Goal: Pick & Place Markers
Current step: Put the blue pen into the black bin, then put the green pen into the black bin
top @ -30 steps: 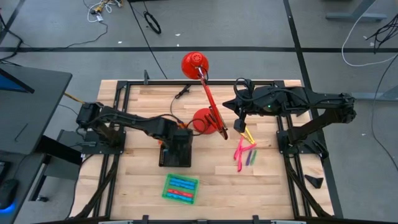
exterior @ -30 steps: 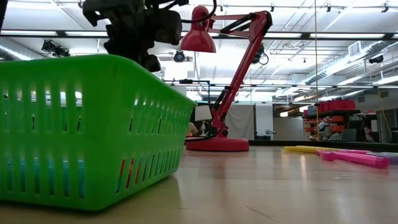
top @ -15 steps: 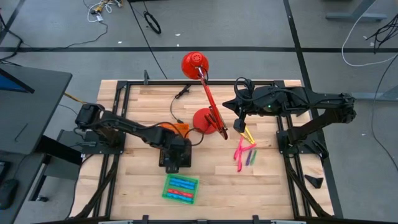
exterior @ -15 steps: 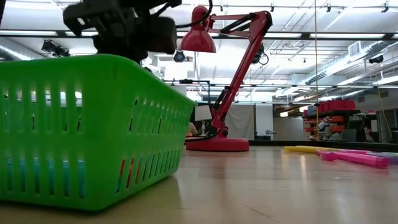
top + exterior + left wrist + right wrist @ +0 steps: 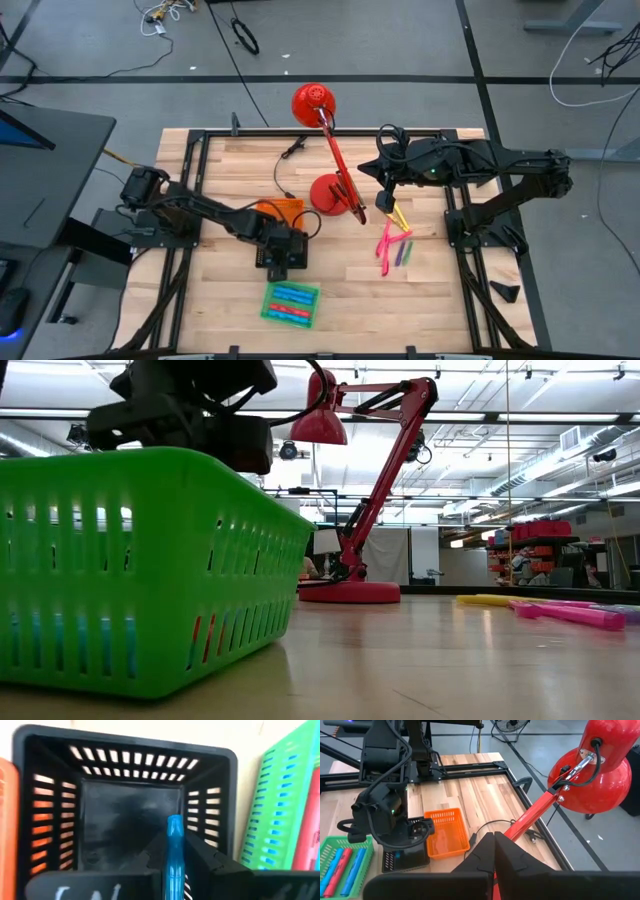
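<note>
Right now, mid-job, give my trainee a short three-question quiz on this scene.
1. True or false: the left gripper is shut on a blue marker.
2. Which basket lies right under that marker? A) orange basket B) black basket C) green basket
3. Where is the right gripper, and what lies on the table near it?

Key
1. True.
2. B; it looks empty.
3. It hangs shut beside the red lamp, holding nothing; loose markers lie just below it in the high view.
</note>
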